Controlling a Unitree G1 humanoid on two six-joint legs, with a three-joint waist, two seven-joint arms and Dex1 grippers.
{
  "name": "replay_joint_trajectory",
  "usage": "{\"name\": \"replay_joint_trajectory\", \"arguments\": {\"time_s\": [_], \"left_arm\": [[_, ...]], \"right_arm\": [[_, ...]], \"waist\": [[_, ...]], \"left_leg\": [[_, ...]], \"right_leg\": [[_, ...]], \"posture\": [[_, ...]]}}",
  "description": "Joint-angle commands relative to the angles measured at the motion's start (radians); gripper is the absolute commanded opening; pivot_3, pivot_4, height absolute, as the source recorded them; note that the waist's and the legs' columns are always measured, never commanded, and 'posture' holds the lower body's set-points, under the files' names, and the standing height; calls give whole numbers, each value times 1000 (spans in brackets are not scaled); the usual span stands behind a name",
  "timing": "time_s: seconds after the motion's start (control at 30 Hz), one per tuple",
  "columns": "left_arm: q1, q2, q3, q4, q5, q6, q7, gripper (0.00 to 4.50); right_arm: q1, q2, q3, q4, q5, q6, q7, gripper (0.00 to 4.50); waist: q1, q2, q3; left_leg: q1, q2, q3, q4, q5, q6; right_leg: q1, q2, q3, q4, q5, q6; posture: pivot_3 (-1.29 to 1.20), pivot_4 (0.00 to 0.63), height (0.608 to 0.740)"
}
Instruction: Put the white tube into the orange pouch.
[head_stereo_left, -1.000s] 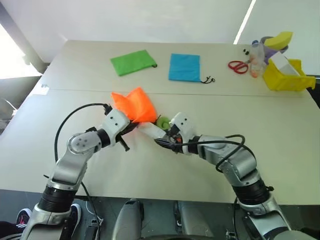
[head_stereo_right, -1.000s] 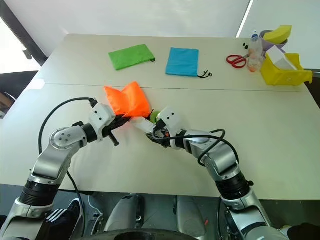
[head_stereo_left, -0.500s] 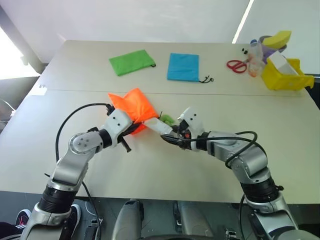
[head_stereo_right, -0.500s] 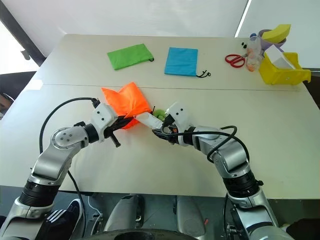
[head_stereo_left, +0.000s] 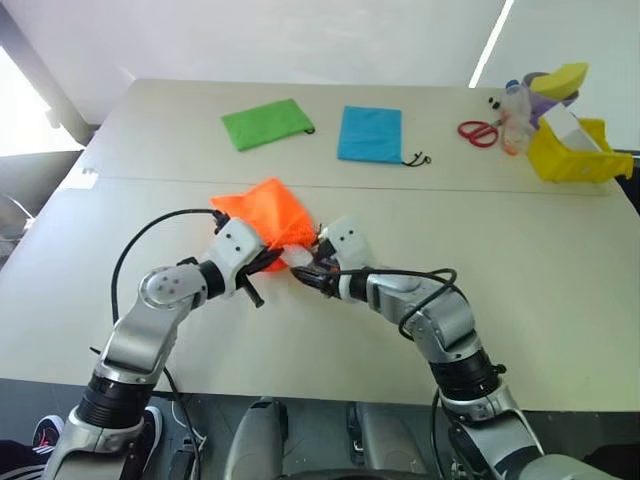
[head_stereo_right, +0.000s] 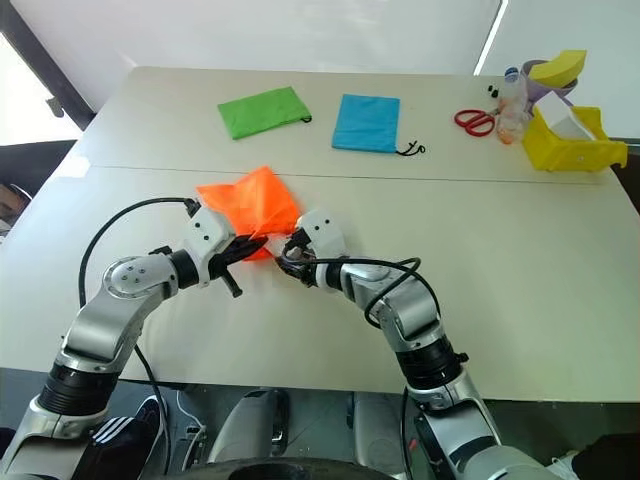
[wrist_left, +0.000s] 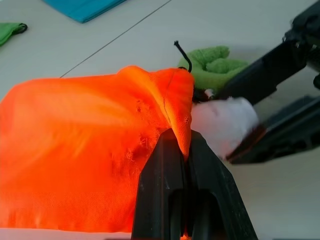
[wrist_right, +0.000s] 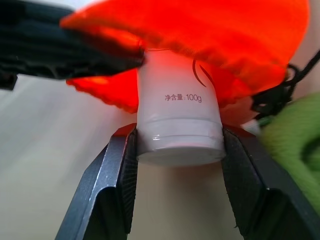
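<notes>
The right gripper is clamping the white tube by its capped end, one black finger pressing each side, the jaws standing about half apart around it. The tube is smooth, glossy plastic with small grey print on its body, and its far end is poking into the mouth of the orange pouch, so it is sitting partly inside and partly out. The left gripper is pinching the rim of that mouth, fingers squeezed fully together on a fold of the cloth and holding the edge up off the table. The pouch is a thin, crinkled fabric, bright and slightly shiny, bunching into soft peaks (it looks almost like a crumpled paper bag from here). A dark cord is curling out beside the opening, with a green fuzzy ball of towelling-like pile lying just beside the tube.

Further back on the pale, matt tabletop two more flat fabric pouches are lying side by side: one green pouch and one blue pouch. Off at the far right corner one pair of red-handled scissors is lying near one yellow plastic bin.
</notes>
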Motion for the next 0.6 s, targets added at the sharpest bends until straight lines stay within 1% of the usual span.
{"name": "replay_joint_trajectory", "arguments": {"time_s": [0.03, 0.1, 0.17, 0.3, 0.6], "left_arm": [[11, -5, 16, -48, -18, 0, 11, 0], [8, -4, 12, -48, -19, -2, 12, 0], [4, -6, 11, -45, -22, -2, 15, 0], [4, -5, 10, -41, -23, 3, 18, 0], [8, -4, 4, -39, -24, 4, 19, 0]], "right_arm": [[-62, -1, 63, 27, -63, -84, 18, 1879], [-75, -15, 103, 49, -100, -113, 32, 1879], [-88, 2, 110, 79, -115, -137, 33, 1879], [-113, 84, 40, 115, -79, -130, 16, 1879], [-157, 167, 10, 212, -123, -159, -12, 1879]], "waist": [[-3, 0, 0], [-3, 0, 0], [-3, 0, 0], [-5, 0, 0], [-4, 0, 0]], "left_leg": [[0, 0, 0, 0, 0, 0], [0, 0, 0, 0, 0, 0], [0, 0, 0, 0, 0, 0], [0, 1, 0, 0, 0, 0], [0, 0, 0, 0, 0, 0]], "right_leg": [[0, 0, 0, 0, 0, 0], [0, 0, 0, 0, 0, 0], [0, 1, 0, 0, 0, 0], [0, 2, 0, 1, 0, 0], [-1, 0, 0, 1, 0, 0]], "posture": [[0, 150, 740], [0, 150, 740], [0, 150, 740], [0, 150, 740], [0, 150, 740]]}}
